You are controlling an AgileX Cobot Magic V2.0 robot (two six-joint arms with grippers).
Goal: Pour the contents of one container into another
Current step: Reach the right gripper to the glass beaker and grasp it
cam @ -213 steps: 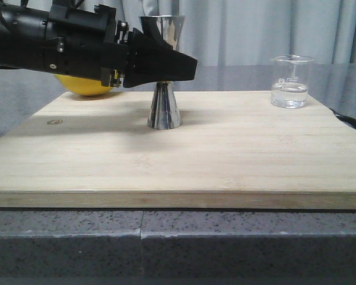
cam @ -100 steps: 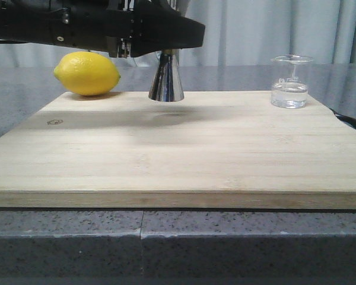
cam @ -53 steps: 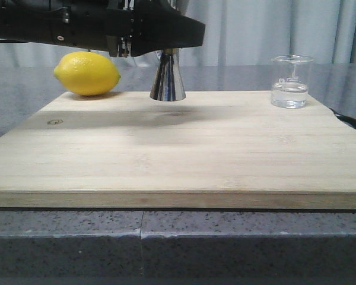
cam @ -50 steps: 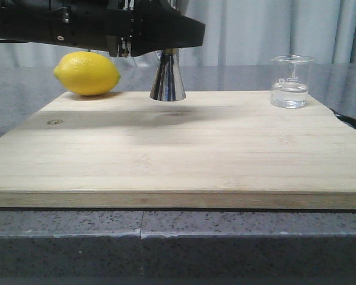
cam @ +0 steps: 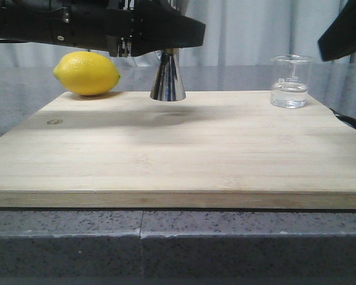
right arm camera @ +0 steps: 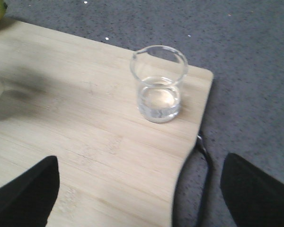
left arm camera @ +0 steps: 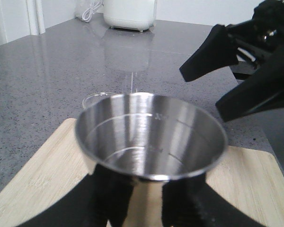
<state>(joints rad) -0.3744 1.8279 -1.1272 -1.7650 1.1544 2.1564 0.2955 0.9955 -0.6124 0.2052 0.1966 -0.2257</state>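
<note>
My left gripper (cam: 169,44) is shut on the waist of the steel jigger (cam: 168,80) and holds it upright above the back of the wooden board (cam: 178,154). In the left wrist view the jigger's open cup (left arm camera: 151,137) fills the middle, with a black finger on each side of the waist (left arm camera: 149,198). The glass beaker (cam: 291,81), holding a little clear liquid, stands at the board's far right corner. My right gripper (right arm camera: 139,198) is open wide, up in the air and short of the beaker (right arm camera: 158,85), touching nothing.
A yellow lemon (cam: 86,73) lies at the board's far left corner. A black cable (right arm camera: 203,151) curves along the board's right edge. Grey stone counter surrounds the board. A white appliance (left arm camera: 130,14) stands far back.
The left gripper lifted the jigger off the board and has since held it nearly still. The right gripper has just come into the front view at the upper right.
</note>
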